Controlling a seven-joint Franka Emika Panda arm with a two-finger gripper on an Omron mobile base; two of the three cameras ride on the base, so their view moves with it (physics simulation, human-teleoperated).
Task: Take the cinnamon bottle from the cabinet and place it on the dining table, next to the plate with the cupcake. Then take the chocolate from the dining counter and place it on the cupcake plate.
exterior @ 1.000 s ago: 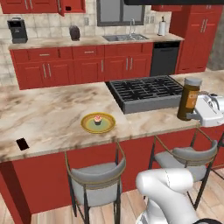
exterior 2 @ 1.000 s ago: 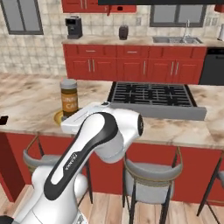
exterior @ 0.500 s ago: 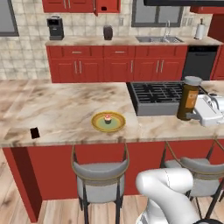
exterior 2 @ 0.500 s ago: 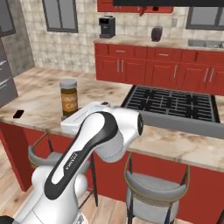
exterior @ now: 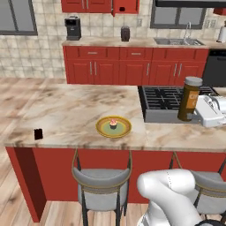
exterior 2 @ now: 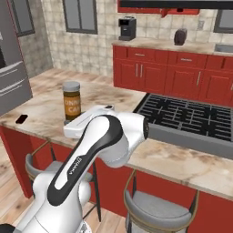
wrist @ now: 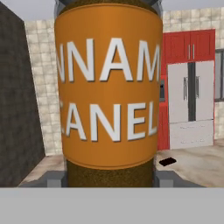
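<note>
The cinnamon bottle [exterior: 190, 99] stood upright in the gripper [exterior: 199, 115], clamped between the two fingers [wrist: 56, 178] at its base, its orange label filling the hand view close up. It was held out in front of the dining table [exterior: 66, 110], short of its near edge, and well to the right of the plate [exterior: 114, 127] with the cupcake [exterior: 113, 123] on it. The chocolate [exterior: 38, 133] lay flat near the table's left front edge, well apart from the plate on the other side.

Over the last second the grip had not altered and the bottle kept its place against the arm, yet the whole scene slid across both base views: the plate drifted rightward in the left base view, closer to the bottle, and the table's left end came into sight. That pointed to the base driving along the table, not to anything on it moving. So the carry looked under way with the fetch from the cabinet done; the bottle had yet to be set down beside the plate, and the chocolate was untouched.
</note>
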